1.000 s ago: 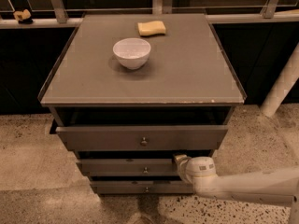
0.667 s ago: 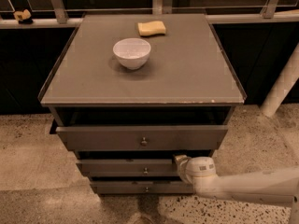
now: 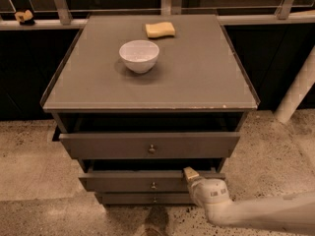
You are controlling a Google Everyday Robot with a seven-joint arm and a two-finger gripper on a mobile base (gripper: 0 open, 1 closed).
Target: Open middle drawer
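Note:
The middle drawer (image 3: 118,181) is the second of three grey drawers in the cabinet, with a slim front and a small round knob (image 3: 153,185). It stands a little way out, with a dark gap above its front. My gripper (image 3: 191,173) is at the top edge of this drawer, to the right of the knob. Its white wrist and arm (image 3: 256,214) reach in from the lower right. The taller top drawer (image 3: 108,145) is pulled out above it. The lowest drawer (image 3: 128,198) sits below, further back.
A white bowl (image 3: 139,56) and a yellow sponge (image 3: 160,29) rest on the cabinet top (image 3: 202,77). A white post (image 3: 298,90) stands to the right on the speckled floor. A railing runs behind, with a small object (image 3: 23,16) on it at far left.

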